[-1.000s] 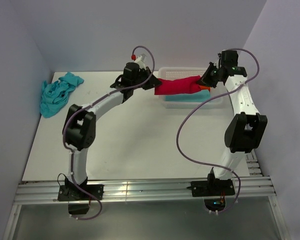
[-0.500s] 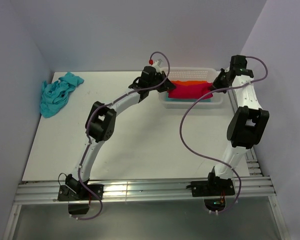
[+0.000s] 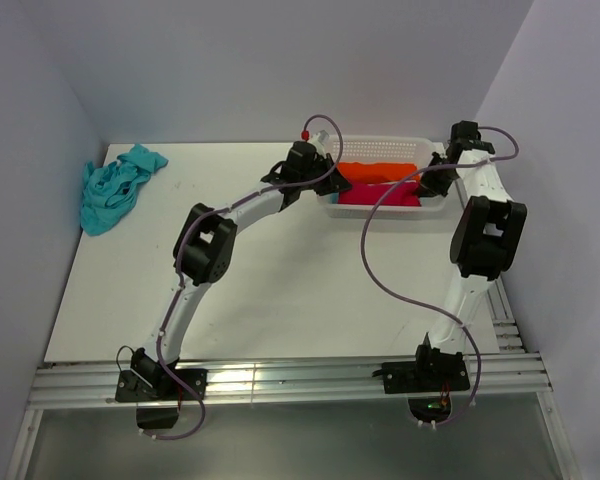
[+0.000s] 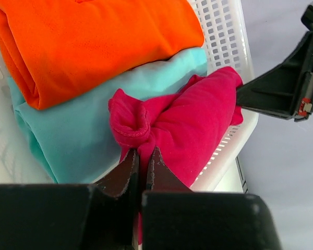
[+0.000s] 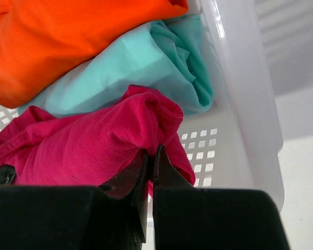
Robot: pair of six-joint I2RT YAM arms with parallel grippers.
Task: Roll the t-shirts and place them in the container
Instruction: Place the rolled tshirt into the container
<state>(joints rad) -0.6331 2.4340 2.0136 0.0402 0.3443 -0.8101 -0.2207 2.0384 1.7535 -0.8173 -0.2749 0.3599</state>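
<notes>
The crimson t-shirt (image 3: 380, 196) is a tight roll lying low in the white basket (image 3: 380, 146), along its near side. My left gripper (image 4: 142, 154) is shut on the roll's left end (image 4: 193, 130). At the other end, my right gripper (image 5: 152, 154) is shut on a fold of the same crimson roll (image 5: 83, 140). In the top view the left gripper (image 3: 331, 187) and right gripper (image 3: 427, 183) sit at the basket's two ends. The turquoise t-shirt (image 3: 115, 187) lies crumpled at the table's far left, away from both arms.
Inside the basket an orange roll (image 4: 94, 41) rests on a rolled turquoise cloth (image 5: 146, 57), just behind the crimson roll. The basket's lattice wall (image 5: 240, 104) stands close to the right gripper. Walls close in the table on the left, back and right.
Both grippers carried the crimson roll to the right, over the basket, and down into it. The left arm stretched out further; the turquoise t-shirt on the left has not moved.
</notes>
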